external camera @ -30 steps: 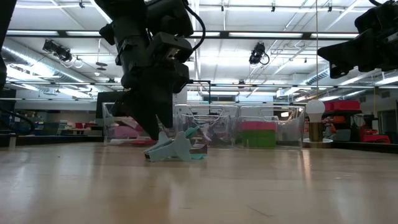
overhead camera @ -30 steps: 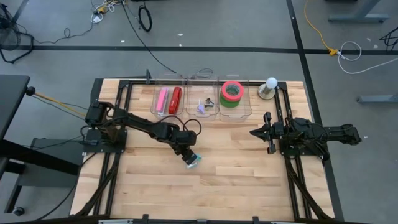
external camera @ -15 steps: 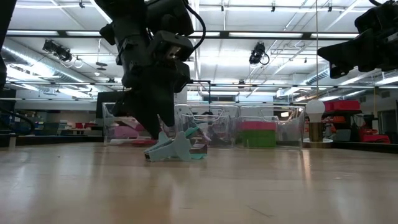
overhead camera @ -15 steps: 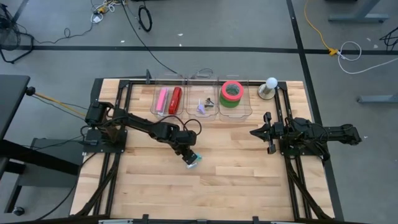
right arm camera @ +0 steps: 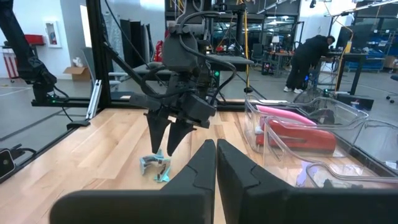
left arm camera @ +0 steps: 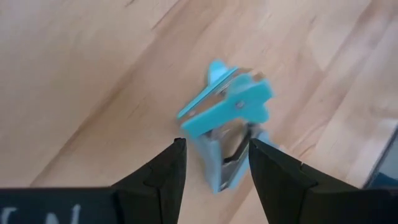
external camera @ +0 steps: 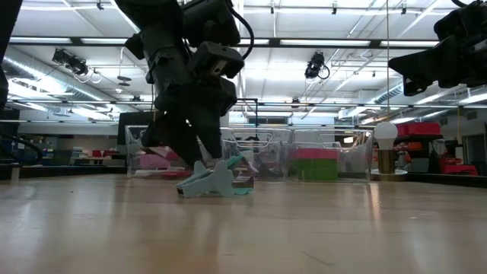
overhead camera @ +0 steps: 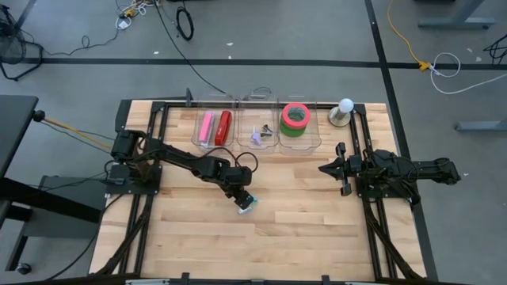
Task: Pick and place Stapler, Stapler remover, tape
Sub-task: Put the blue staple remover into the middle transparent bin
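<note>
Staple remover first: the small turquoise plastic staple remover (overhead camera: 247, 203) lay alone on the bare wooden tabletop (overhead camera: 301, 229), well short of the containers, directly beneath the left hand (overhead camera: 240, 194). In the left wrist view the left hand's two dark fingers (left arm camera: 163, 176) were spread, one to each side of the remover's near end, with visible gaps and no contact I could confirm. The remover's long axis ran away from the hand, roughly in line with the fingers, so a closing pinch would, I judged, meet its flat sides. The low view showed it resting on the wood with its jaws propped upward.

The right hand (overhead camera: 329, 169) waited well apart at the tabletop's right side, its fingers pressed together in its own wrist view, clearly the farther arm.

At the far edge stood a row of three clear plastic bins (overhead camera: 255, 141). The left bin held a pink stapler (overhead camera: 206, 127) and a red stapler (overhead camera: 224, 127) side by side. The middle one held a small pale purple staple remover (overhead camera: 258, 135). The right one held a red roll of tape stacked on a green roll (overhead camera: 295, 119).
</note>
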`<state>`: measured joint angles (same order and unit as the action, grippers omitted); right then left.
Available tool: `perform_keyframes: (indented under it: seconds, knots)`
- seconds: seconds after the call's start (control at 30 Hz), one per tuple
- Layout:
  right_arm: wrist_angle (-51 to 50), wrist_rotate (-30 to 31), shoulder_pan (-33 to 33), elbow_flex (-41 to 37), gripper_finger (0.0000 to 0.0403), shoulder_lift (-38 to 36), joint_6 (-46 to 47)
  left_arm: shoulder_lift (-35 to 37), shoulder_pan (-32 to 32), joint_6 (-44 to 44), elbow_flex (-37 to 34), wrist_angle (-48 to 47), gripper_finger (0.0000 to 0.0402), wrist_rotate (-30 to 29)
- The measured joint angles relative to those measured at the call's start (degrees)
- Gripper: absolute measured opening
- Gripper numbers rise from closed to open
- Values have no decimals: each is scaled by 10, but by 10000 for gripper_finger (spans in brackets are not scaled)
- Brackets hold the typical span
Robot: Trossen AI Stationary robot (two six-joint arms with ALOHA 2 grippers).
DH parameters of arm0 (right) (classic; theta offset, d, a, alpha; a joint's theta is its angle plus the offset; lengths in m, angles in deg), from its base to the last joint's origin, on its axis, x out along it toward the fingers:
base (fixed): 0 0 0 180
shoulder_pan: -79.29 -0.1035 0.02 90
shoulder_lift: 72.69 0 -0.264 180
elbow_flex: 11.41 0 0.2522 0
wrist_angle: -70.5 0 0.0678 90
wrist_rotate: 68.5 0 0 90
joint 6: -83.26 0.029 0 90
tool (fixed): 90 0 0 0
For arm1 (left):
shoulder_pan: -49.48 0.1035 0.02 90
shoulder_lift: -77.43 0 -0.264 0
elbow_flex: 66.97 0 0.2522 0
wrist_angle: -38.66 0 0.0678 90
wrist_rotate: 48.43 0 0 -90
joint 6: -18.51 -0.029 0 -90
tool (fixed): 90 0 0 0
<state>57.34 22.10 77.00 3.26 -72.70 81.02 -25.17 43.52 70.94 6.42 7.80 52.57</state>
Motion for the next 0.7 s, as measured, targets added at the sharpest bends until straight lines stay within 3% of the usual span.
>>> perform_keyframes:
  seconds: [0.7]
  knots:
    - [0,0,0,0,18,0,0,-2,-8,3,0,-12,177,22]
